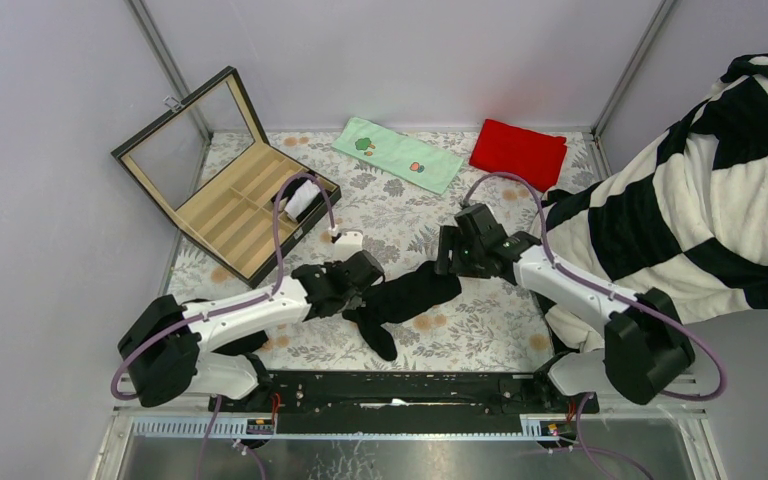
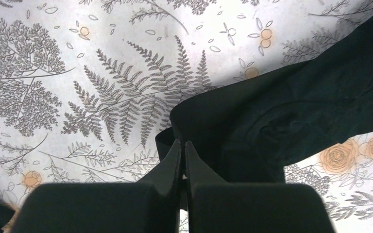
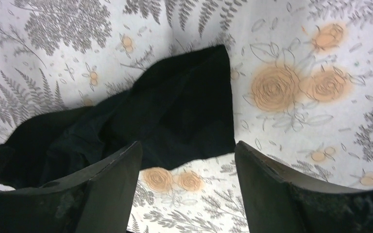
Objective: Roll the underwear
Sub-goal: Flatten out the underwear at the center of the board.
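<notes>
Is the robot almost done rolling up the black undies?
Not nearly. Done: nothing looks rolled yet. The underwear lies stretched out and rumpled on the flowery table. In hand: the left fingers are pinched shut on one edge of it, and the right fingers hang open over the other end. Left: all of the rolling.

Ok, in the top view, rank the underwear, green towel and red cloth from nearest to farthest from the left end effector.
1. The underwear: mid-table, its edge pinched at the left end effector.
2. The green towel: far side, near the middle.
3. The red cloth: far side, to the right of the towel.
</notes>
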`<state>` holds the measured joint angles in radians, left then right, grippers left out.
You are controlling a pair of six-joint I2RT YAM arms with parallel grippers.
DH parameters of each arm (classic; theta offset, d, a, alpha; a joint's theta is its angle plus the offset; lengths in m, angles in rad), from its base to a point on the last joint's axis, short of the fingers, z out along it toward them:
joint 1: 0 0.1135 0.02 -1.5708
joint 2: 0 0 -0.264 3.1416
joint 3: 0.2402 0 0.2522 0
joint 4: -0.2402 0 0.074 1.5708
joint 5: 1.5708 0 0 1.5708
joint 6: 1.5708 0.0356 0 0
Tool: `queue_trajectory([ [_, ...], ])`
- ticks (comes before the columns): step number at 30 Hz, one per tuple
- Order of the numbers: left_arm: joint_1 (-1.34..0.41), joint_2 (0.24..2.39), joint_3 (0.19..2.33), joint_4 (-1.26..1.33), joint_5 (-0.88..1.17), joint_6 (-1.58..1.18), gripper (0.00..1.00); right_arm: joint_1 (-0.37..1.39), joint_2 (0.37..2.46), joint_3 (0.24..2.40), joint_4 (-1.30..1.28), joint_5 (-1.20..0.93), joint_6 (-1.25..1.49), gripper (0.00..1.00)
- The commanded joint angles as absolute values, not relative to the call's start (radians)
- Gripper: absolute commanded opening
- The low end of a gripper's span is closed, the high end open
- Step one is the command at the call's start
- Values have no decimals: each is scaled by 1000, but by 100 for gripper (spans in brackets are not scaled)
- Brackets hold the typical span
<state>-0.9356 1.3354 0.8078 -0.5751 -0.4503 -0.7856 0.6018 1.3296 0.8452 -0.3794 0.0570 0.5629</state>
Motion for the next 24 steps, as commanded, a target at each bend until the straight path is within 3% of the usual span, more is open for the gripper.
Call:
queue_trajectory([
  [1, -941, 1299, 766, -543, -473, -793, 0, 576, 1422, 933, -319, 9, 582, 72],
  [5, -940, 1291, 757, -533, -468, -792, 0, 559, 1521, 975, -310, 7, 605, 60],
  [13, -940, 1270, 743, -529, -485, -793, 0, 541, 1700, 1020, -247, -45, 634, 57],
  [15, -940, 1265, 743, -526, -489, -792, 0, 540, 1729, 1040, -231, -53, 634, 44],
  [17, -940, 1255, 743, -528, -498, -797, 0, 540, 1727, 1045, -202, -64, 627, 23],
  [20, -940, 1215, 739, -535, -543, -818, 0, 539, 1659, 1027, -171, -53, 622, 1],
  [24, -926, 1111, 739, -549, -628, -856, 0, 540, 1475, 990, -185, 15, 608, 0],
])
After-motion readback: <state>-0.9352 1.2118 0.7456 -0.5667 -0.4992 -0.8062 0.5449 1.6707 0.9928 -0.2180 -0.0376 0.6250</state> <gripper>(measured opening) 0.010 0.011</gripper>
